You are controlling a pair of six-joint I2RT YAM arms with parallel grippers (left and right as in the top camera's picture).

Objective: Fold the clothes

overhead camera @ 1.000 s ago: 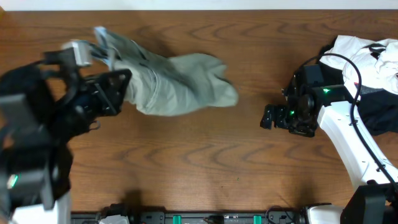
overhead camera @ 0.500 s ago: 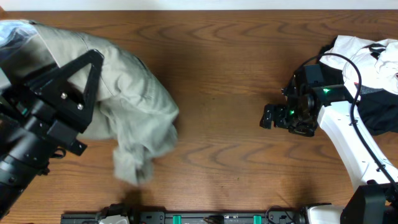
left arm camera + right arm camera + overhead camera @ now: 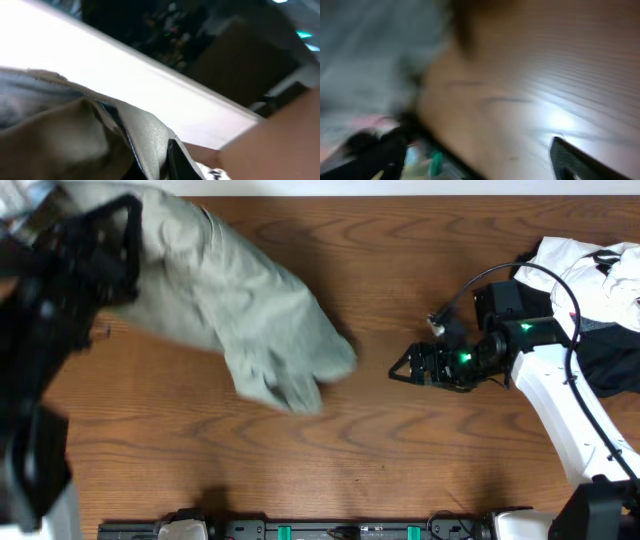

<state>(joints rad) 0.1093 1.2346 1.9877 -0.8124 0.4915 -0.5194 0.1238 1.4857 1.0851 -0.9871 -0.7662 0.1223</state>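
While the left tool [image 3: 122, 248] is clenching the clothes [image 3: 250, 310] at the far left corner of the desk [image 3: 350, 470], we are seeing the khaki cloth draping from it in a wrinkled slant toward the desk's middle. In the left wrist view, cloth is bunching against one dark finger [image 3: 175, 161]. The right tool [image 3: 400, 370] is hovering over bare wood near the loose end, apart from it and pointing left. It is open, though its own view is blurred. A heap [image 3: 600, 260] of black and white garments is sitting at the right edge.
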